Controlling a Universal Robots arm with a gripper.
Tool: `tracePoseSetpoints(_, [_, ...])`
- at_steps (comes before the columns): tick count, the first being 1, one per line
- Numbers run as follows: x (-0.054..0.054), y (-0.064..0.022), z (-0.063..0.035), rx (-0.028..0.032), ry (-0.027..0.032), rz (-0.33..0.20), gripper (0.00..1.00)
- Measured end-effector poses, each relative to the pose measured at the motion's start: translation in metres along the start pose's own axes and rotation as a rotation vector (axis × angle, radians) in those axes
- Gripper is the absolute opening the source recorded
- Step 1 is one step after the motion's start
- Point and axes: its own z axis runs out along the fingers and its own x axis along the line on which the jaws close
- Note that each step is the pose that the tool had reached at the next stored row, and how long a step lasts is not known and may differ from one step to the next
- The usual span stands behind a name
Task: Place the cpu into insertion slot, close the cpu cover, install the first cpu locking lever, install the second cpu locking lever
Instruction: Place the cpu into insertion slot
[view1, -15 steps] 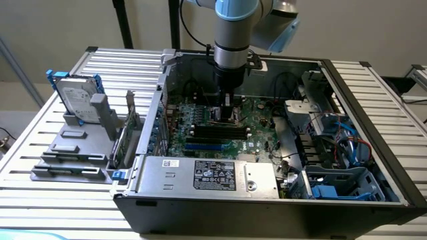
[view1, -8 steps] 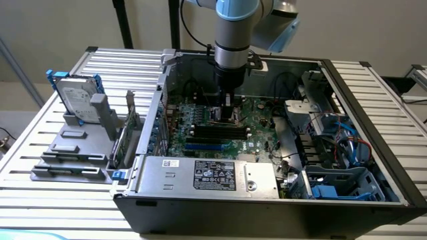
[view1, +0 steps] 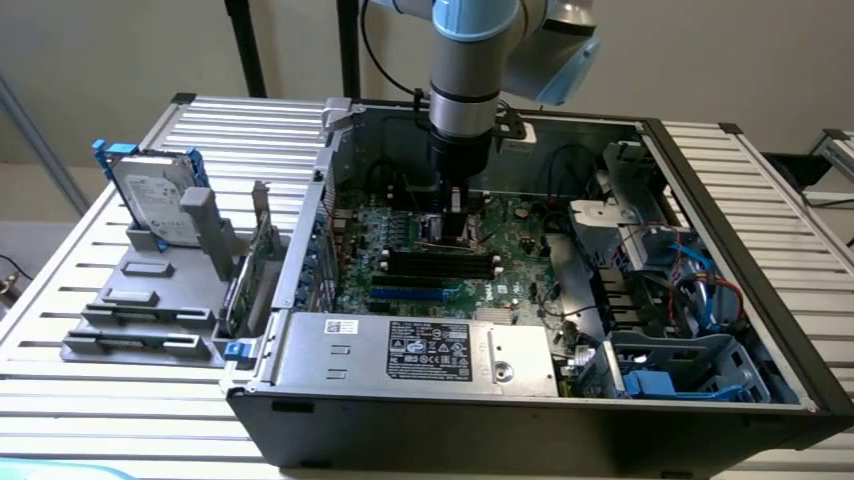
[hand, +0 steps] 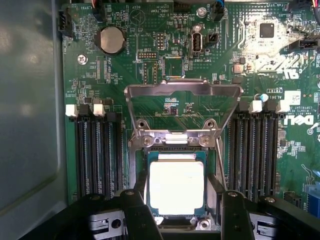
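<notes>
The cpu (hand: 176, 187), a pale silvery square chip, lies flat in the insertion slot (hand: 175, 149) on the green board. My gripper (hand: 178, 182) is open and low over it. One black finger (hand: 137, 210) stands on each side of the chip, which has a narrow gap beside it. The cpu cover (hand: 182, 90), a silvery frame with a square window, is swung up and open beyond the slot. A thin metal locking lever (hand: 220, 165) runs along one side of the slot. In the exterior view the gripper (view1: 454, 228) reaches down into the middle of the open computer case.
Black memory strips (hand: 97, 155) flank the slot on both sides. A grey labelled metal box (view1: 420, 348) lies at the near side of the case (view1: 747, 250). Cables and blue drive bays (view1: 681, 370) crowd the exterior view's right. A hard drive on a grey stand (view1: 154, 215) sits outside at the left.
</notes>
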Motion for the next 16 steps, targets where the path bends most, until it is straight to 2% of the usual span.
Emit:
tracePoseSetpoints(6, [-0.0003,0.0,0.0,0.0033,-0.0002,0.0,0.55])
tracePoseSetpoints(16, [-0.0003,0.001,0.0008,0.0037,-0.0002,0.0,0.55])
